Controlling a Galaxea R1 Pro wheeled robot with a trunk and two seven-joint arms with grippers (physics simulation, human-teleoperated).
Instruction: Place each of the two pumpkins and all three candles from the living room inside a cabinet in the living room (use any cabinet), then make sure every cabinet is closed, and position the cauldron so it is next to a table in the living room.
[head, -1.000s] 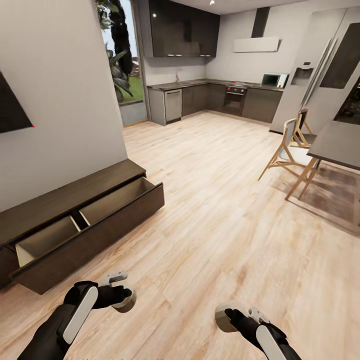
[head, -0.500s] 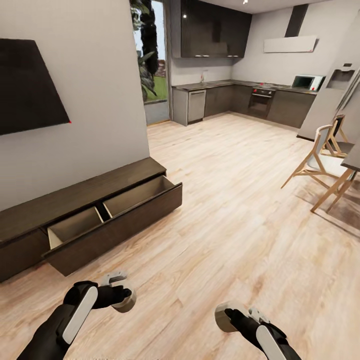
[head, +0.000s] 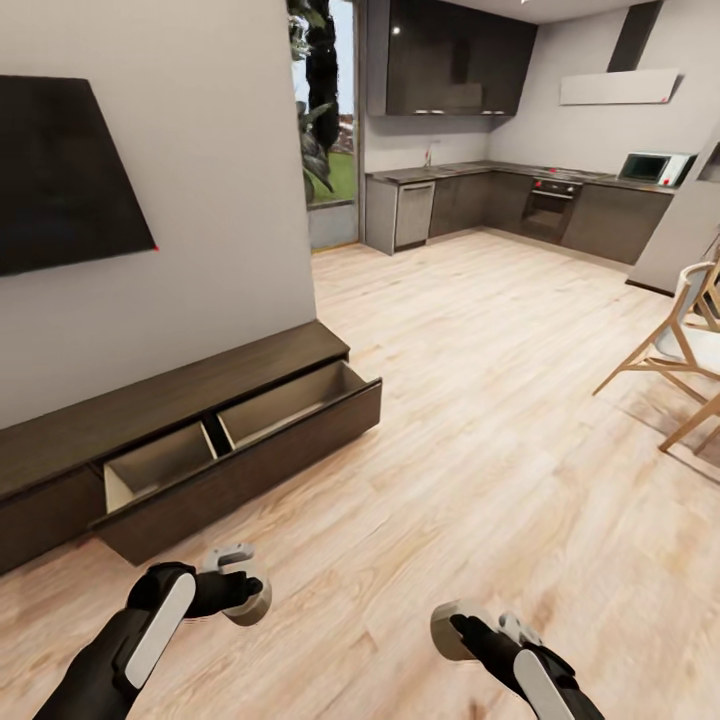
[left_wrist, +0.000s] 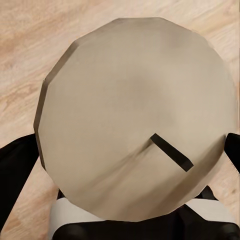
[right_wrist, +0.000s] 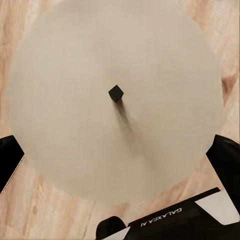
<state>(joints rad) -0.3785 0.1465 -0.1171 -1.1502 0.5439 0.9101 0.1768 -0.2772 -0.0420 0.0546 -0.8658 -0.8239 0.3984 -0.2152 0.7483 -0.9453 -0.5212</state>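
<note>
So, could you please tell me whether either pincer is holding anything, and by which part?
Yes, apparently: the left pincer grips one candle, the right pincer another candle, each across its round side.

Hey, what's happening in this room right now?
A two-armed robot stands on the wood floor facing a low dark cabinet whose drawer is pulled open. The left gripper holds a beige candle, and the right gripper holds a second candle. Neither is in the drawer yet.
</note>
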